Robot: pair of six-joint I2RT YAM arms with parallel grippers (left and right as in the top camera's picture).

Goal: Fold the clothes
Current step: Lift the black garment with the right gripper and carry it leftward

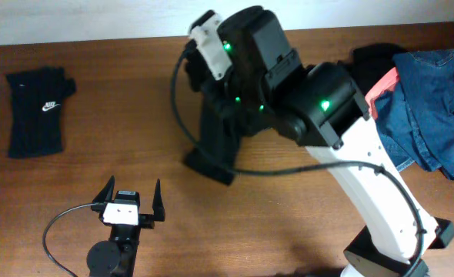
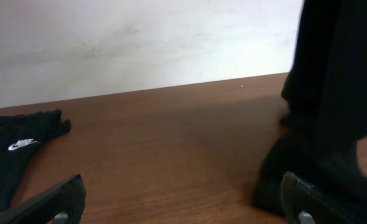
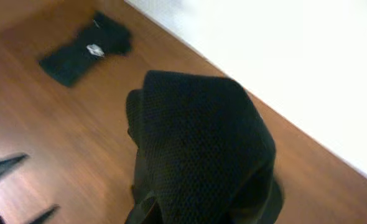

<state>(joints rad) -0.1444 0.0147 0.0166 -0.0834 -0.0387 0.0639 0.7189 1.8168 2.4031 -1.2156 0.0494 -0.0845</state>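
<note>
A black knit garment (image 1: 215, 146) hangs from my right gripper over the middle of the table, and its lower end rests on the wood. In the right wrist view the garment (image 3: 202, 137) drapes over my right gripper (image 3: 147, 211) and hides most of the jaws. The gripper is shut on it. My left gripper (image 1: 131, 198) is open and empty near the front edge, left of the hanging garment (image 2: 333, 124). Its fingers (image 2: 183, 186) frame bare wood. A folded black garment with a white logo (image 1: 36, 114) lies flat at the far left.
A pile of clothes sits at the right edge: blue denim (image 1: 431, 108), something coral red (image 1: 381, 88) and something black (image 1: 377, 55). The right arm's white base (image 1: 388, 231) stands at the front right. A cable (image 1: 58, 223) loops by the left arm. A pale wall lies behind the table.
</note>
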